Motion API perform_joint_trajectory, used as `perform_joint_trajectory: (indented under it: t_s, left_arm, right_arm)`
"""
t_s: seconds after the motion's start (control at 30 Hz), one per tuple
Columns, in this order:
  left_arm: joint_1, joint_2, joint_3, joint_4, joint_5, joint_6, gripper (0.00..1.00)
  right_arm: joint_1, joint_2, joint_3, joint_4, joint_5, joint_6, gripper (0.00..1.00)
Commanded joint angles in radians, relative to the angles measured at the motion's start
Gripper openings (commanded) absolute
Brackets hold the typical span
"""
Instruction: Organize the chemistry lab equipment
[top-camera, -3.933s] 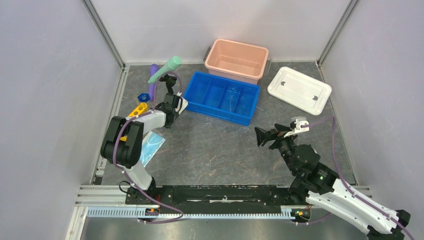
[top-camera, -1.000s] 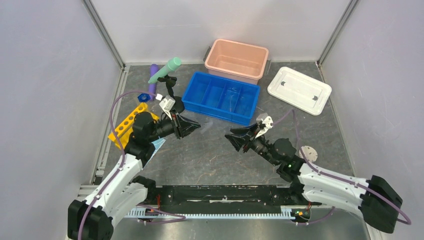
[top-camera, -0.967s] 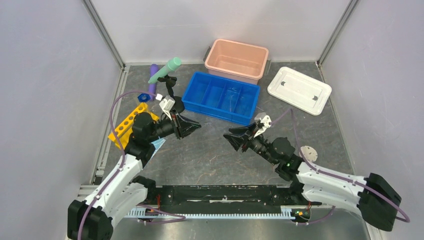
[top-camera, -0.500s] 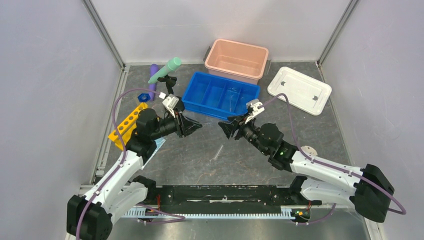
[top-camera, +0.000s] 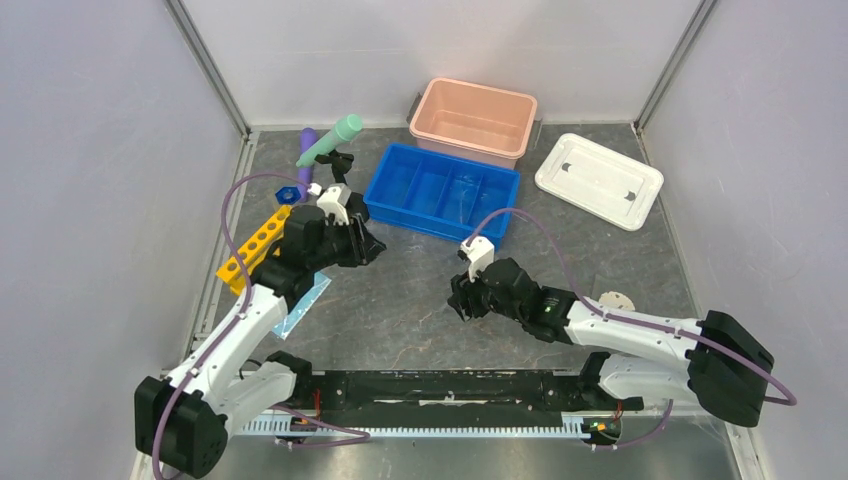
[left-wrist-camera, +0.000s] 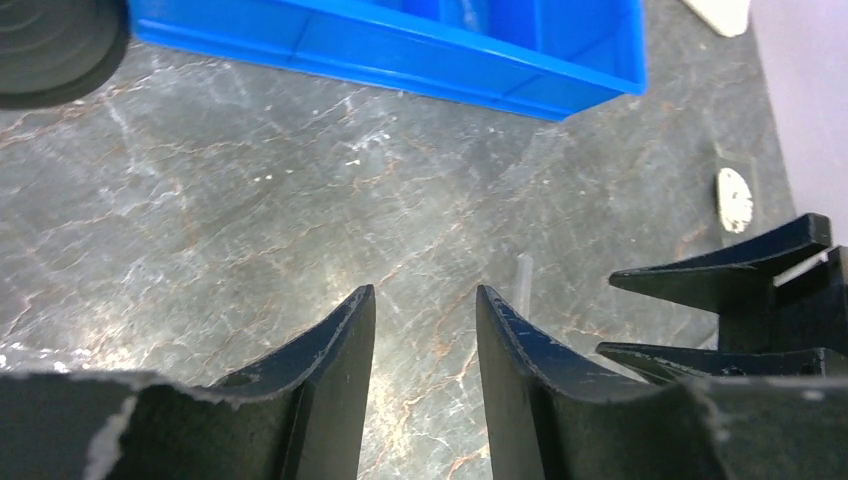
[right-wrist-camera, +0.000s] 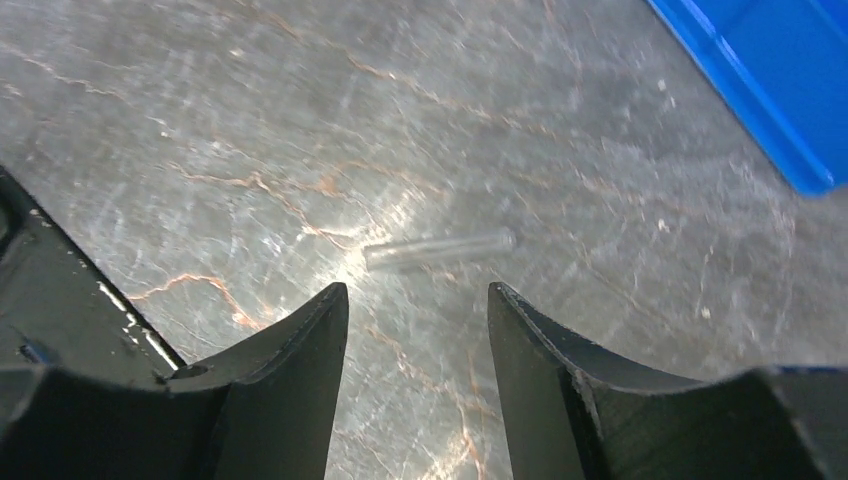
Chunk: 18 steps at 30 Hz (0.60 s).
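Clear glass on grey stone: the thin rod (right-wrist-camera: 440, 247) is down on the table (top-camera: 400, 320), lying flat in the open ground in front of the blue divided tray (top-camera: 430, 222) and touching nothing but the surface. A second ago the two grippers stood nose to nose above this spot. Half a second ago the rod showed up loose on the table between them, and now they've parted! The left gripper (left-wrist-camera: 424, 292) has eased back a little toward the yellow holed tube rack (top-camera: 255, 245), its fingers spread with nothing between them and the rod just visible beyond one fingertip. The right gripper (right-wrist-camera: 417, 292) has swung down over the rod instead, fingers apart and empty, the rod lying crosswise just past the tips. A pass that didn't hold, or a deliberate set-down? I can't tell which, but either way the rod is in nobody's grasp and not yet put away. My read is that the right arm is lining up to pick it off the table. It's thin, round and see-through on a hard top, so it may roll or slip as the fingers close. The rest waits at the far left: mint-green tube (top-camera: 330, 138), purple tube (top-camera: 306, 140), tiny blue funnel (top-camera: 287, 192), and the light-blue mask (top-camera: 305, 298) beside the left forearm.
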Motion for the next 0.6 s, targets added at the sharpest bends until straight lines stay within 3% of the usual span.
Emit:
perform_joint_trajectory:
  t_s: [0.0, 0.13, 0.37, 0.57]
  left_arm:
    - [-0.001, 0.018, 0.06, -0.117, -0.082, 0.05, 0.49]
    - [-0.002, 0.019, 0.075, -0.155, -0.095, 0.08, 0.5]
    - [-0.001, 0.007, 0.064, -0.191, -0.137, 0.099, 0.5]
    - [-0.002, -0.02, 0.055, -0.214, -0.175, 0.106, 0.52]
  right_arm:
    - [0.002, -0.001, -0.006, -0.102, 0.108, 0.116, 0.59]
    - [0.001, 0.019, 0.028, -0.245, 0.259, 0.342, 0.62]
    - [0.002, 0.09, 0.102, -0.375, 0.306, 0.79, 0.62]
    - [0.01, 0.185, 0.213, -0.441, 0.343, 0.949, 0.58]
